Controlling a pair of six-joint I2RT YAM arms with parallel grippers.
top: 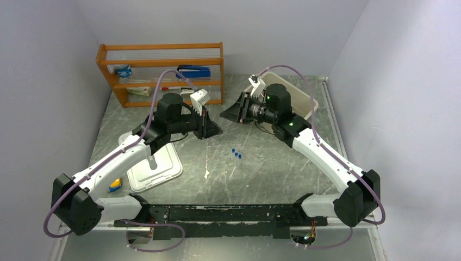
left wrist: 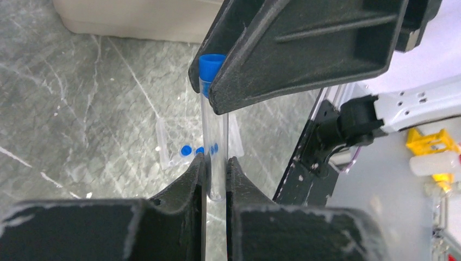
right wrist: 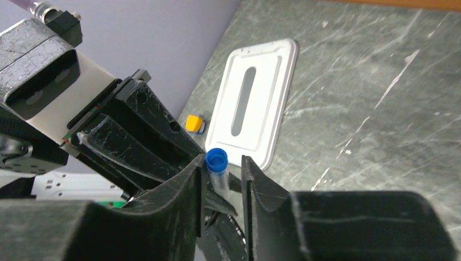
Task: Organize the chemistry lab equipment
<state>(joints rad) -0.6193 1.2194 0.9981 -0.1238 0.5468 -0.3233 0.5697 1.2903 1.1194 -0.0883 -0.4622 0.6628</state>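
My left gripper (left wrist: 216, 161) is shut on the lower end of a clear tube (left wrist: 213, 125) with a blue cap (left wrist: 211, 62), held in the air above the table. My right gripper (right wrist: 222, 161) is open around the cap end (right wrist: 216, 159); one finger is against the cap and a gap shows beside the other. In the top view the two grippers, left (top: 215, 128) and right (top: 228, 113), meet tip to tip at mid-table. A clear rack (left wrist: 173, 148) with a few blue-capped tubes (top: 236, 154) stands on the table below.
A white lid (top: 155, 168) lies at the left front, with a small yellow-and-blue block (top: 114, 185) beside it. A beige bin (top: 307, 103) stands behind the right arm. An orange shelf (top: 163, 70) with a blue stapler stands at the back left.
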